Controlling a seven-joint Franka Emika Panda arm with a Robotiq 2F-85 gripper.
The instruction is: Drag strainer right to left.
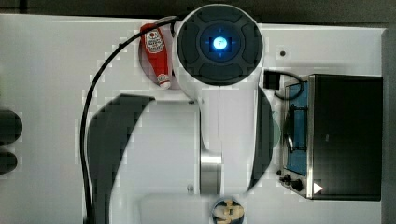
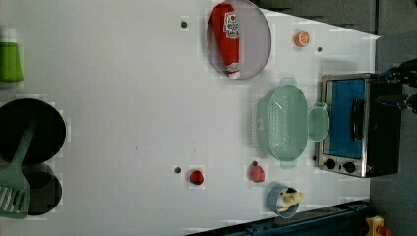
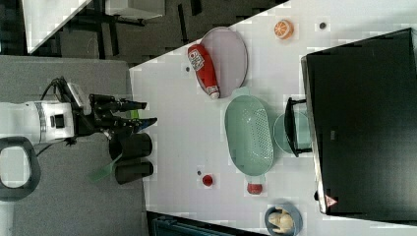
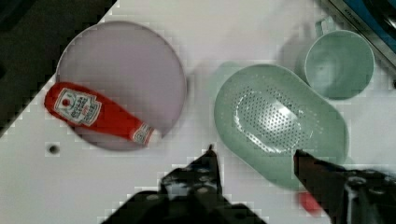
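The strainer [image 2: 285,123] is a pale green oval basin with a dotted bottom, standing on the white table beside the toaster oven [image 2: 359,123]. It also shows as the strainer [image 3: 248,135] and the strainer [image 4: 280,121]. A small green cup [image 2: 318,124] sits between it and the oven. My gripper [image 4: 256,156] is open, and its two dark fingers frame the strainer's near rim from a distance. The gripper [image 3: 150,112] hangs far off to the right view's left of the strainer, touching nothing and holding nothing.
A grey plate [image 2: 239,39] carries a red ketchup bottle [image 2: 227,37] beside the strainer. An orange slice [image 2: 302,38], two small red items [image 2: 256,173] [image 2: 196,177] and a blue bowl [image 2: 283,199] lie around. Black pans [image 2: 29,130] and a green spatula [image 2: 14,187] are at the left view's left.
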